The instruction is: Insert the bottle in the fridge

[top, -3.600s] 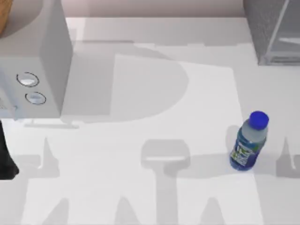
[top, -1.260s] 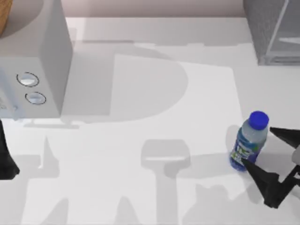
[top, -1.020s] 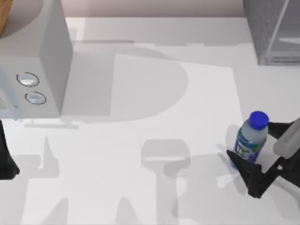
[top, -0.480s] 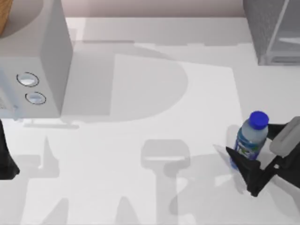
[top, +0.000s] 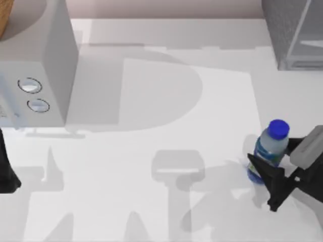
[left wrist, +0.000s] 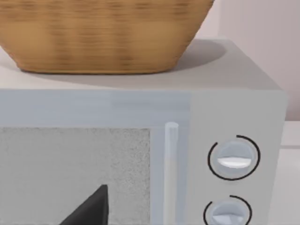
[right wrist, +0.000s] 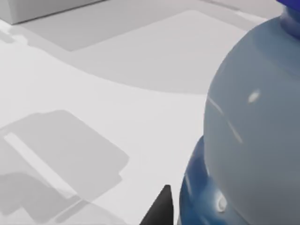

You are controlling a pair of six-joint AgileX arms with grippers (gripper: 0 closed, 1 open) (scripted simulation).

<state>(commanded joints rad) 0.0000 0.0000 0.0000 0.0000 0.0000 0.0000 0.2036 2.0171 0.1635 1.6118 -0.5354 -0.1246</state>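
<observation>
The bottle (top: 270, 150) stands upright near the table's right edge, clear with a blue cap and a blue-and-green label. In the right wrist view the bottle (right wrist: 253, 140) looms very close. My right gripper (top: 279, 157) reaches in from the right and is shut on the bottle's lower body, one dark finger (top: 265, 169) across its front and the other behind it. The dark-grey fridge (top: 290, 30) sits at the far right corner, well beyond the bottle. My left arm (top: 6, 174) is parked at the left edge.
A white box with two round dials (top: 35, 60) stands at the far left, and a woven basket (left wrist: 103, 33) rests on top of it. Open white tabletop (top: 166, 116) lies between this box, the bottle and the fridge.
The right gripper came in from the right edge, set its fingers on either side of the bottle, then drew them in onto it. The bottle has stayed in place.
</observation>
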